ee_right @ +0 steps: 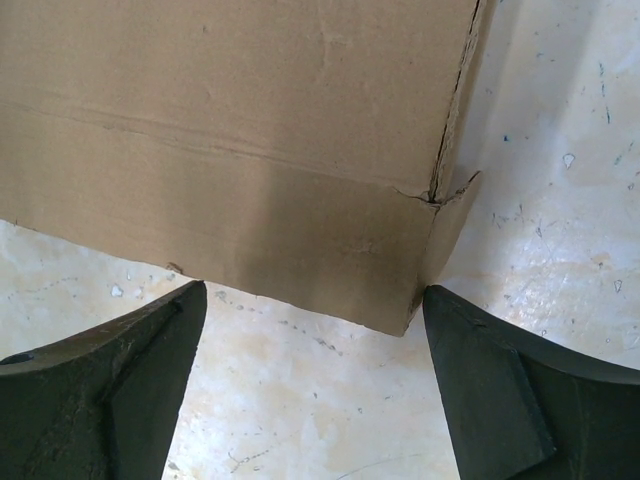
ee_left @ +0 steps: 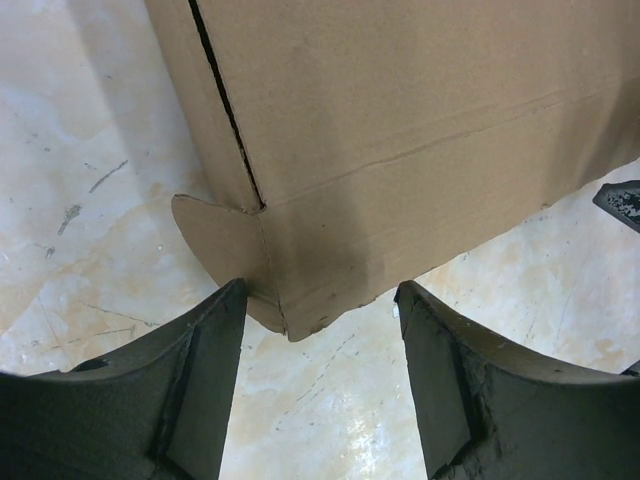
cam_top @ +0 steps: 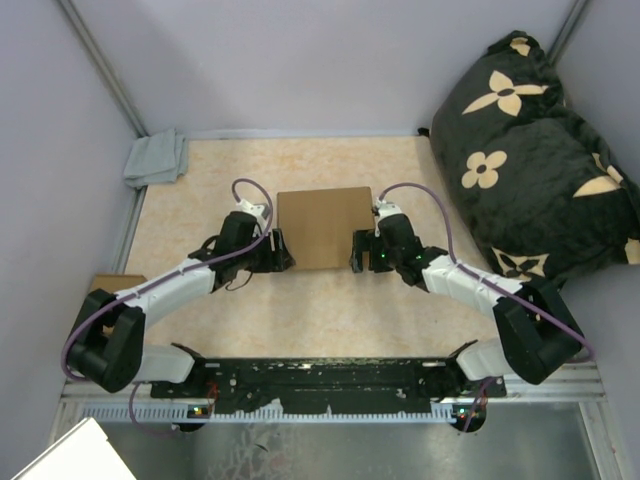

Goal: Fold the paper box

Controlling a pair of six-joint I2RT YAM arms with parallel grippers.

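Note:
The paper box [cam_top: 323, 226] is plain brown cardboard, closed with its lid down, lying in the middle of the table. My left gripper [cam_top: 281, 251] is open at its near left corner, and the corner with a rounded side flap [ee_left: 215, 240] shows just ahead of the fingers [ee_left: 200, 350]. My right gripper [cam_top: 358, 252] is open at the near right corner [ee_right: 410, 300], fingers [ee_right: 470, 340] either side of it. Neither gripper holds anything.
A grey cloth [cam_top: 156, 158] lies at the back left corner. A black cushion with tan flowers [cam_top: 535, 150] fills the back right. A smaller brown cardboard piece [cam_top: 112, 284] sits at the left edge. Walls close the table in.

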